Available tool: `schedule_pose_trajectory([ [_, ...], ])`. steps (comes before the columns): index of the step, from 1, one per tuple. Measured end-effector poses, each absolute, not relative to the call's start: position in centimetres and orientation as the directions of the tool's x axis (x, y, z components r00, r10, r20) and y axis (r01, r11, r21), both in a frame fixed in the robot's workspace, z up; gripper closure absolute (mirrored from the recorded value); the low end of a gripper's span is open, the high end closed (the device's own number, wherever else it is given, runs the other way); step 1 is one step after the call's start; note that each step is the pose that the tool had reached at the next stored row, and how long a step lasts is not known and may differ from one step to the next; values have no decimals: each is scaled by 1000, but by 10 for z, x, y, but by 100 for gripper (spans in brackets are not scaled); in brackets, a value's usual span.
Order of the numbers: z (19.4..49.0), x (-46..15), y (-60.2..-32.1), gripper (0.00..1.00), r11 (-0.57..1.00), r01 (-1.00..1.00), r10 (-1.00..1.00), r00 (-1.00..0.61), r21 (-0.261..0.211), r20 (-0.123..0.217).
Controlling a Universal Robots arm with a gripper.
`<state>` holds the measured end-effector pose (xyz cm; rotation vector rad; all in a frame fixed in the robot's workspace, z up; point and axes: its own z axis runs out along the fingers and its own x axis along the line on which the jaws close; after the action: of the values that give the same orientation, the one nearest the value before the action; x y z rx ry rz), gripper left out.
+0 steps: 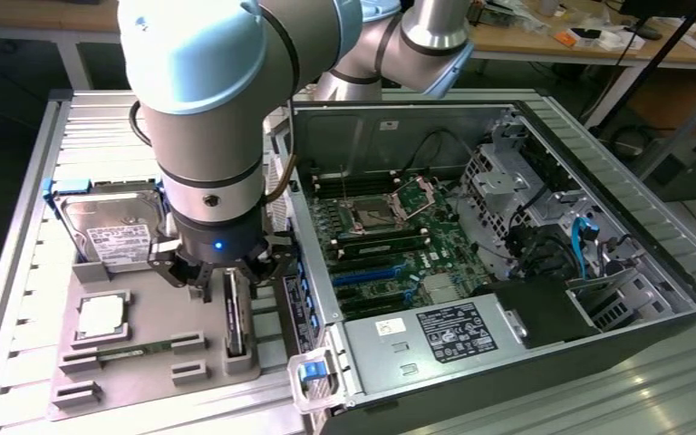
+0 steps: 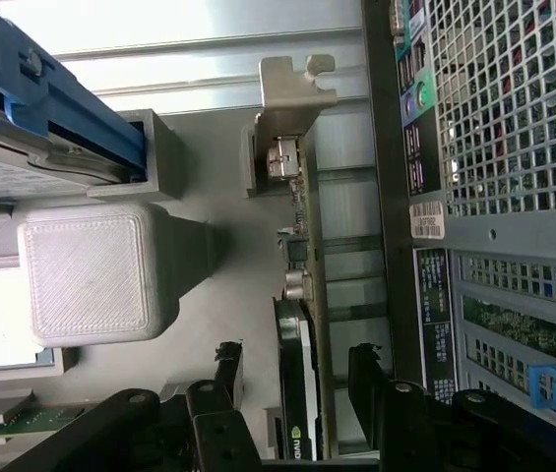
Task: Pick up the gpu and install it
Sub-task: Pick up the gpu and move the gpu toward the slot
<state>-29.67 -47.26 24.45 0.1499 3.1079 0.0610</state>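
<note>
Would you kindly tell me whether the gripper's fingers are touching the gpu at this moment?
Apart. The wrist view shows the gripper open, its fingers straddling the gpu with a clear gap on each side.

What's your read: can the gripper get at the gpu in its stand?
Probably yes: the gripper is open, fingers either side of the gpu, which stands on edge in its stand, with nothing in the way.

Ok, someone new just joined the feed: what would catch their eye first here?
First the big grey arm, which hangs over the tray at the exterior view's left. Its gripper is open, with a finger on each side of the graphics card standing on edge in its holder. Next comes the open computer case at that view's right, with its motherboard exposed.
</note>
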Motion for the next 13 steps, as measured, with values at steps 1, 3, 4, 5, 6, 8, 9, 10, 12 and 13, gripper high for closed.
schedule_pose_trajectory([
  [1,245,-297,-473,44,995,95,96,-995,41,-28],
  [3,245,-297,-473,59,995,94,95,-995,41,-27],
  [4,244,-297,-473,59,995,93,95,-995,41,-28],
  [5,244,-296,-473,59,995,92,93,-995,41,-28],
  [6,244,-296,-473,59,995,88,89,-996,41,-28],
  [8,244,-296,-473,59,995,88,89,-996,41,-28],
  [9,244,-296,-473,59,995,88,89,-996,41,-27],
  [10,244,-296,-473,59,995,88,89,-996,41,-28],
  [12,244,-296,-473,67,995,88,89,-996,41,-27],
  [13,244,-296,-473,67,995,88,89,-996,41,-27],
])
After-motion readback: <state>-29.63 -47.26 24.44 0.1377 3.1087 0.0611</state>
